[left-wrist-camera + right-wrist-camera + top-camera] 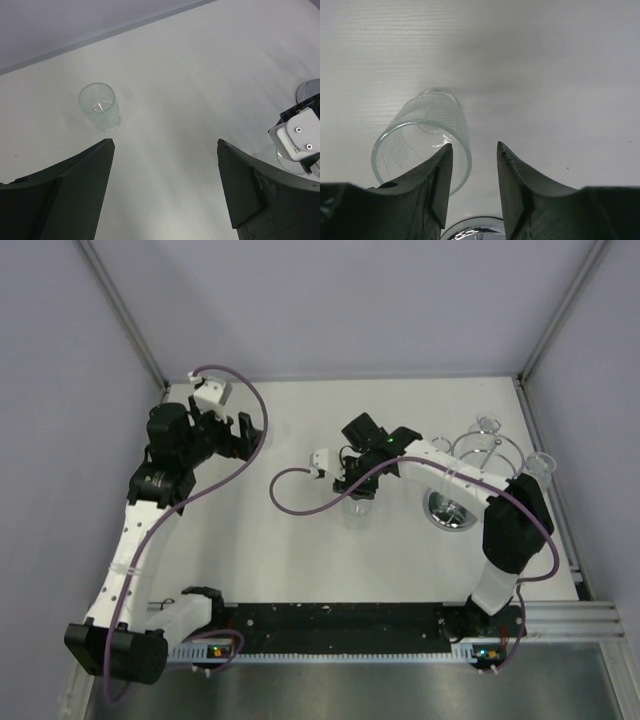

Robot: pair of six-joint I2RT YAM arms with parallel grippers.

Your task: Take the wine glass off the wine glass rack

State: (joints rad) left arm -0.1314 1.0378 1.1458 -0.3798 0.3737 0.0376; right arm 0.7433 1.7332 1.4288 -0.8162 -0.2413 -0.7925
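Observation:
A clear ribbed wine glass (422, 142) stands upright on the white table, also seen in the top view (357, 510). My right gripper (472, 157) hovers over its rim with the jaws apart. The left finger (432, 185) is over the glass's mouth and the right finger (520, 190) is outside it, neither pressing the wall. The chrome wine glass rack (480, 455) stands to the right, with its mirror disc base (450, 510). My left gripper (165, 150) is open above bare table at the back left (250, 432), holding nothing.
Another clear glass (100, 107) stands alone on the table ahead of the left gripper. More glasses (540, 465) hang on the rack's arms near the right wall. A purple cable (300, 500) loops over the table. A chrome rim (475, 230) shows below the right fingers.

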